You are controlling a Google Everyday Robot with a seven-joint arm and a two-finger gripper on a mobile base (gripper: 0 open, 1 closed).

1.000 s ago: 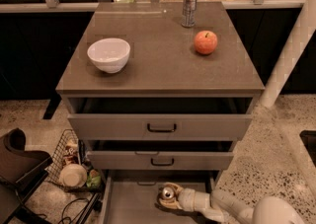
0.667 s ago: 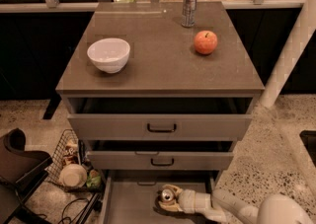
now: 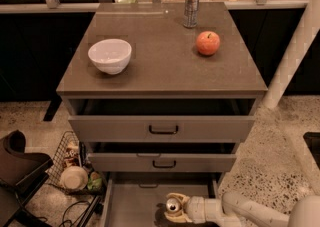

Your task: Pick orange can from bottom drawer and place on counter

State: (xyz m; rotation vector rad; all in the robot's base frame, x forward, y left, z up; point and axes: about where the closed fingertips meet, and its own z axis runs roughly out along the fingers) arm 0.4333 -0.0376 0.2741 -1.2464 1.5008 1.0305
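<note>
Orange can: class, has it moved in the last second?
Yes. The orange can has moved slightly toward the camera in the bottom drawer, just right of the middle drawer handle above, with the gripper at it.

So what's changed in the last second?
The gripper, shut on the orange can in the bottom drawer, has drawn it slightly toward the camera, and the arm's elbow shifted right. Bowl, apple and silver can on the counter stayed put.

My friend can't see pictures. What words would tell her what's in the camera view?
A robot's gripper holds the orange can low in the open bottom drawer of a grey cabinet. On the counter above sit a white bowl, a red-orange apple and a tall silver can.
</note>
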